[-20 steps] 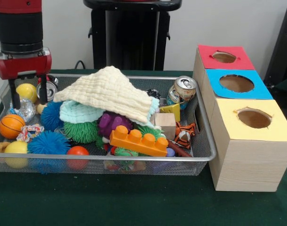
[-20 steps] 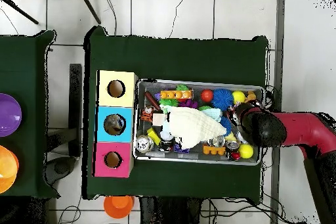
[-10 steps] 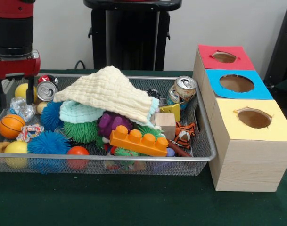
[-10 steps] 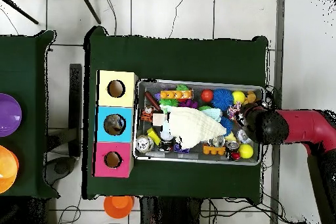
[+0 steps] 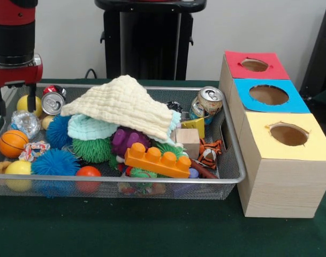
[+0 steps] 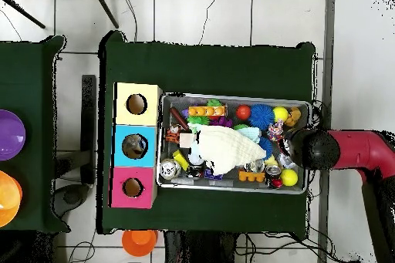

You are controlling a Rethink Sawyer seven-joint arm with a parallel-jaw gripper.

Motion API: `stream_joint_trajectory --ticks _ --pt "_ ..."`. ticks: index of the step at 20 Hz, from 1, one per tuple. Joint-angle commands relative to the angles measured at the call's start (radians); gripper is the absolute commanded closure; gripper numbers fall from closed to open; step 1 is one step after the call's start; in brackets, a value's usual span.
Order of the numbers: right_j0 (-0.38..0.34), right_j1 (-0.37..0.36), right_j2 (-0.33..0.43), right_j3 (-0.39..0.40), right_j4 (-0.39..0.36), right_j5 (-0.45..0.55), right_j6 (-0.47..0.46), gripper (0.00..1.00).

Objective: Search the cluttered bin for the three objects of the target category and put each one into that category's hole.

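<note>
On the green table [image 5: 152, 235] you are seeing the gripper [image 5: 15, 101] hanging open and empty over the wire bin's [image 5: 233, 155] left end.

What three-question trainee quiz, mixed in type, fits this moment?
1. True or false: the cream waffle cloth drapes over toys inside the silver wire mesh basket.
2. Which colour surrounds the wooden-box hole farthest from the front camera? A red B blue C yellow
3. Fill in: the crumpled see-through plastic bottle lies beside the orange mini ____.

Key: 1 true; 2 A, the red-surround round hole; 3 basketball.
</note>
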Motion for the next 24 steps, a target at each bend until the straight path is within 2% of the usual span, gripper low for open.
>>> stream_joint_trajectory --ticks 1,6,17,24 --pt "-0.005 0.057 -0.043 -0.010 -0.037 0.096 -0.229 0.00" --pt "-0.024 0.067 -0.044 0.011 -0.045 0.058 -0.232 0.00" --pt "-0.041 0.123 -0.043 -0.005 -0.060 0.030 -0.252 0.00" --pt "-0.040 0.100 -0.045 0.007 -0.066 0.037 -0.246 0.00"
